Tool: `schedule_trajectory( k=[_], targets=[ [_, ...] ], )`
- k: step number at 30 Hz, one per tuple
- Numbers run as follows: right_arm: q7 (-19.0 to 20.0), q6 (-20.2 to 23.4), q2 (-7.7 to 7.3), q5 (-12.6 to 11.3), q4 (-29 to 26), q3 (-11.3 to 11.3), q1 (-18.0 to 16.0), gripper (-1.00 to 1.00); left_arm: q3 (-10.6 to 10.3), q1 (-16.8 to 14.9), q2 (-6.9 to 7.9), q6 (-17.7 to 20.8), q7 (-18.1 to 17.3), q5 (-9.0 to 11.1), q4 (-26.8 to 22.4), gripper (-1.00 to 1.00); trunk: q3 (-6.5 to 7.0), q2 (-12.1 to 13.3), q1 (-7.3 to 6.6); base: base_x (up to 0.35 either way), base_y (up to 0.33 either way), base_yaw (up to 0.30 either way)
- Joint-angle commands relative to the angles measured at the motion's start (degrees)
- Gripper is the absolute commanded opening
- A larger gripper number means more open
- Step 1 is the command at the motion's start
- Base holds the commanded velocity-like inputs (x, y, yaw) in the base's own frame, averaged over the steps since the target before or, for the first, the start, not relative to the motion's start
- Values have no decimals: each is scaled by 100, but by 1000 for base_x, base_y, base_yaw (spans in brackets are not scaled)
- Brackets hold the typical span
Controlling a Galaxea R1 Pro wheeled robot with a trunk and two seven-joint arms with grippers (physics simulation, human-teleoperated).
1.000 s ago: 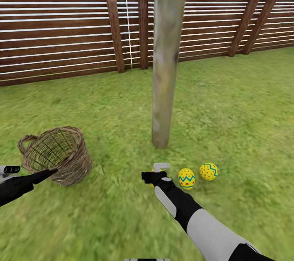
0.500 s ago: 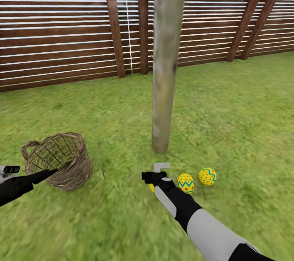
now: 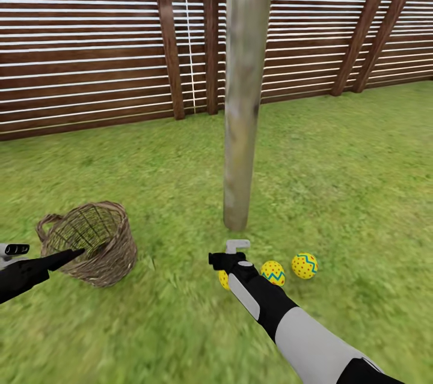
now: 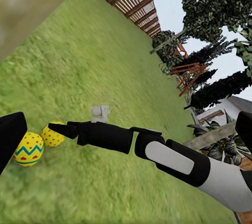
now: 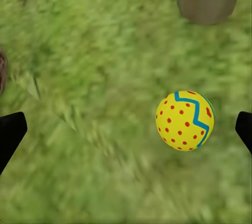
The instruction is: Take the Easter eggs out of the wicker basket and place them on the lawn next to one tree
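Right pincer [image 5: 126, 129] spread wide above egg [image 5: 185, 120].

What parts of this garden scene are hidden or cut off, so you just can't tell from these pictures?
- Third egg, head view: mostly hidden behind the right gripper; the right wrist view shows one egg whole.
- Tree, head view: crown cut off by the top edge.
- Basket, head view: the inside bottom is hidden by its near wall, so emptiness is uncertain.
- Left gripper, head view: cut off by the picture edge.

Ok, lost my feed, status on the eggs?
Right gripper open, fingers apart over third egg on lawn. Three eggs beside tree. Basket looks empty. Left gripper beside basket, state unclear.
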Motion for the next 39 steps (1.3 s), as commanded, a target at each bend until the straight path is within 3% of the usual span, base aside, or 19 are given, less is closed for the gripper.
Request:
schedule_trajectory(
  k=[1,39],
  targets=[
    [-43,18,0,-32,-7,17,-5,100,2,-2,2,61,-26,-8,-1,100,14,40,-23,0,0,0],
    [-43,17,0,-32,-5,17,-5,100,2,-2,2,61,-26,-17,-1,100,696,1564,-858,0,0,0]
  ],
)
